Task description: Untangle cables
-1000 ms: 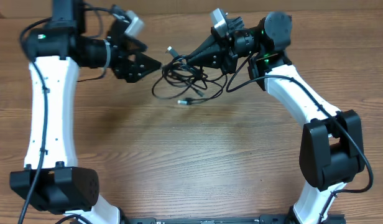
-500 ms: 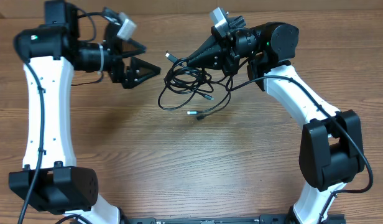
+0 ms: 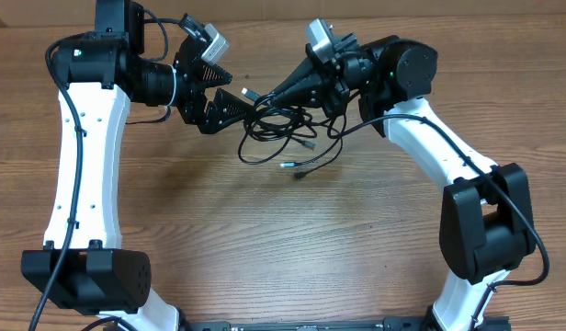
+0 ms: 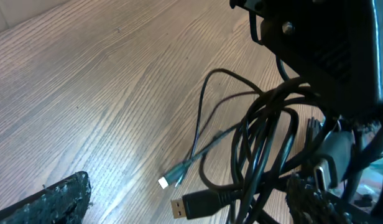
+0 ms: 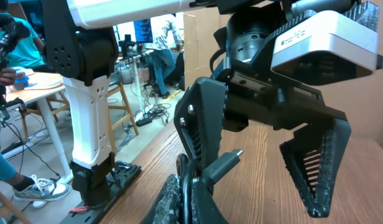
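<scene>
While both arms lean in over the far edge of the worktop (image 3: 292, 248), each seems to have its own job, which would explain the layout. The right arm (image 3: 430, 152) reaches in from the right side, and the right hand (image 3: 270, 92) is pinched fully shut on the cables (image 3: 283, 129). It holds the top of the knot up off the wood near the middle of the far edge, so the loops hang slack beneath. I take this for an anchor grip, steadying the bunch so that one strand can be drawn out of it.

The left arm (image 3: 85, 156) comes from the left side. The left hand (image 3: 235, 95) gapes as wide as it goes and holds nothing, just beside the tip of the right hand. Seen from the right wrist, its ribbed fingers (image 5: 316, 168) stand apart on either side of the plug offered to them, which suggests that plug is the end to be taken.

The cables are thin, black and glossy, several cords threaded through one another in a loose bunch, densest just under the grip, with wider loops spilling outward. A black USB plug (image 3: 250, 94) sticks out of the right hand's grip toward the left side. A small plug end (image 3: 310, 144) and a second small end (image 3: 299, 172) trail toward the near edge.
</scene>
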You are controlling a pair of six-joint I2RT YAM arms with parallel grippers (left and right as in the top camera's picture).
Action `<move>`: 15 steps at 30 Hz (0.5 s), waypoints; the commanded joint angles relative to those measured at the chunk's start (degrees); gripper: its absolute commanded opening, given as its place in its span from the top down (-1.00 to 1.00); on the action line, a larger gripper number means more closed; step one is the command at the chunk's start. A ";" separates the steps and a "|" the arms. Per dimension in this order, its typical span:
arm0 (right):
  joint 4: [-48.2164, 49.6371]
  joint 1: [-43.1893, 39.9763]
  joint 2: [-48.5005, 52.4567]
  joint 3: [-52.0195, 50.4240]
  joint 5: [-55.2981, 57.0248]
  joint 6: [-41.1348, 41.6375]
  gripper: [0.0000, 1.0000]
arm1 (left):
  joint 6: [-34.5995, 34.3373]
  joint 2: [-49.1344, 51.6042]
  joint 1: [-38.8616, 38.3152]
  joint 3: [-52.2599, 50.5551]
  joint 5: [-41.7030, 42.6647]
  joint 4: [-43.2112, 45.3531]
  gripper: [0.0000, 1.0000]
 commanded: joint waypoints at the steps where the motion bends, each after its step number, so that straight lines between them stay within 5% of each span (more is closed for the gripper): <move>1: 0.48 0.42 -0.37 1.42 -1.73 1.07 0.92 | -0.74 0.52 -0.28 0.46 -0.15 -0.55 -1.00; 5: 0.46 0.42 -0.37 1.42 -1.16 1.09 0.92 | -0.74 0.52 -0.37 0.46 -0.11 -2.05 -0.74; 8: 0.46 0.39 -0.37 1.42 -0.07 1.09 0.92 | -0.72 0.52 -0.39 0.44 -0.11 -3.87 -0.04; 10: 0.46 0.35 -0.37 1.44 1.90 1.11 0.92 | -0.70 0.52 -0.66 0.44 -0.17 -5.05 0.25; 15: 0.70 0.35 -0.37 1.46 6.14 1.57 0.92 | -0.74 0.52 -1.53 0.44 -0.33 -6.27 0.07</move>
